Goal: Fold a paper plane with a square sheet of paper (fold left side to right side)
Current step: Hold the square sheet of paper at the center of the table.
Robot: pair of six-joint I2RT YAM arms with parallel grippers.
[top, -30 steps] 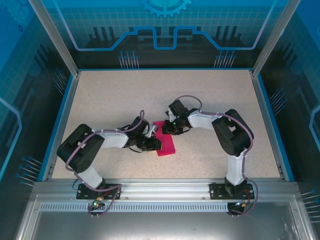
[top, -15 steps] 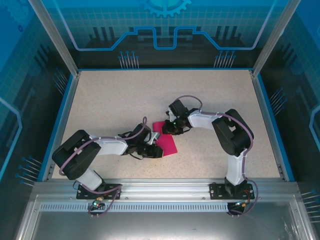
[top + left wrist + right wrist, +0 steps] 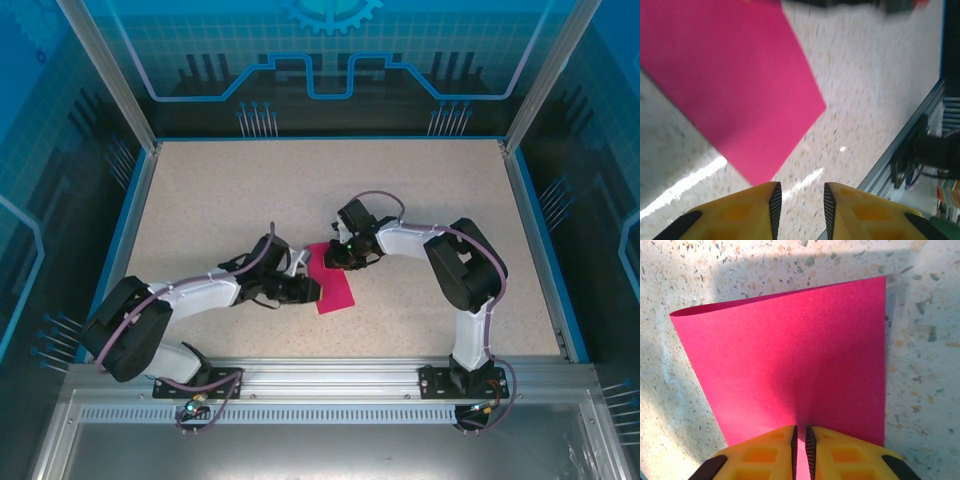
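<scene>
Left arm (image 3: 200, 293) lifted, jaws now parted off the paper.
I see my left gripper (image 3: 800, 195) slightly apart at the 9 o'clock edge of the square sheet of paper (image 3: 336, 293), lying mid-table (image 3: 200, 200); my right gripper (image 3: 800, 435) rests on its upper part.

A speckled beige desk (image 3: 230, 190) lies inside a blue rim (image 3: 320, 138). Translucent blue panels (image 3: 330, 60) with circuit graphics stand at twelve o'clock. A slotted aluminium rail (image 3: 330, 412) runs at six.
</scene>
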